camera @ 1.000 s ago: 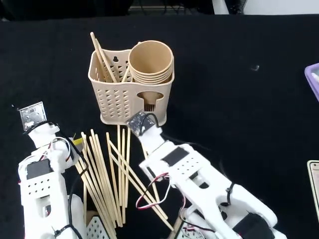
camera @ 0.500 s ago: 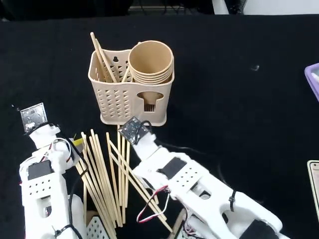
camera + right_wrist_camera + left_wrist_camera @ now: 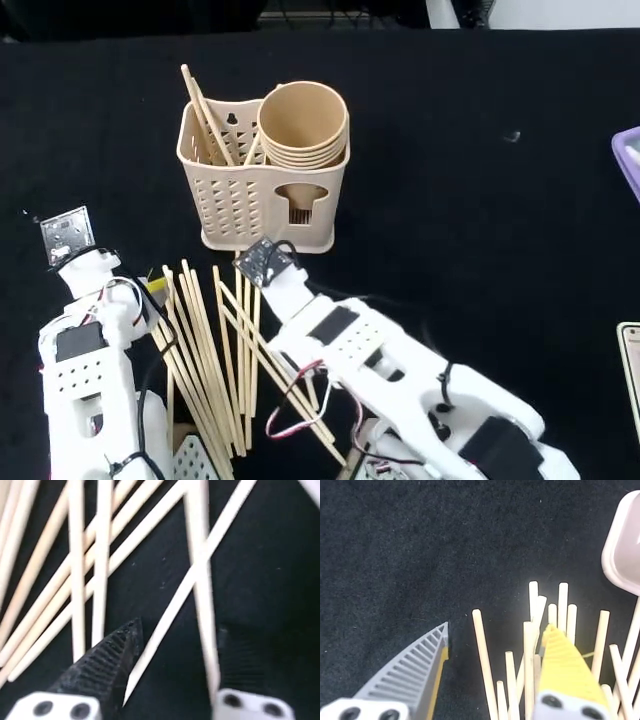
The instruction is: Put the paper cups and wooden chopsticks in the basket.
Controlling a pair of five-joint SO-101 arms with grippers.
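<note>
The black table [image 3: 480, 200] is the biggest thing I see, and the basket [image 3: 240, 205] stands near its far side. I will say where things are from the basket.

My right arm [image 3: 380, 370] comes next. A second ago its tip was right in front of the basket. Now it has swung a little away from the basket and over the loose sticks. My left arm [image 3: 85, 370] sits in front of the basket too, off to the other side of the sticks. It has not moved.

The paper cups [image 3: 305, 125] are stacked inside the basket. I think the cup part is done. A few chopsticks [image 3: 200, 105] stand in the basket beside the cups.

Many more loose chopsticks [image 3: 200, 340] lie on the table in front of the basket, between my two arms. So most of the job is left.

The right gripper [image 3: 177, 635] is wide open just above the sticks, and one or two sticks lie between its fingers. I think it is ready to pinch. The left gripper [image 3: 497, 627] is wide open too and holds nothing. Its yellow finger [image 3: 562, 660] is over the stick ends.
</note>
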